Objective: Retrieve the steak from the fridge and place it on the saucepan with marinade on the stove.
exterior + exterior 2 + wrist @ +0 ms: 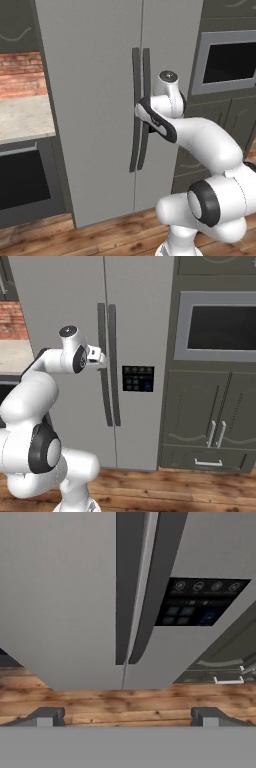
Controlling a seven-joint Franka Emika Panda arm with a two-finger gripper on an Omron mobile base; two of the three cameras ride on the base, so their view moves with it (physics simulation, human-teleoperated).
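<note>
Jaws (127, 716): spread wide, holding nothing; both tips show low in my hand view with bare wood floor (100, 699) between them
Why I am here: my hand is raised level with the middle of the fridge (90, 100), close in front of its handles, because I judge a door must open before anything else
Fridge: both doors shut, seam running straight down between them
Handles: two, long and dark, side by side at the seam (102, 356)
Dispenser panel (138, 378): one, on the right door
Steak: unseen, presumably behind the shut doors
Wall oven (220, 326): one, right of the fridge, above cabinet doors (195, 411)
Counter (22, 117): pale top, left of the fridge
</note>
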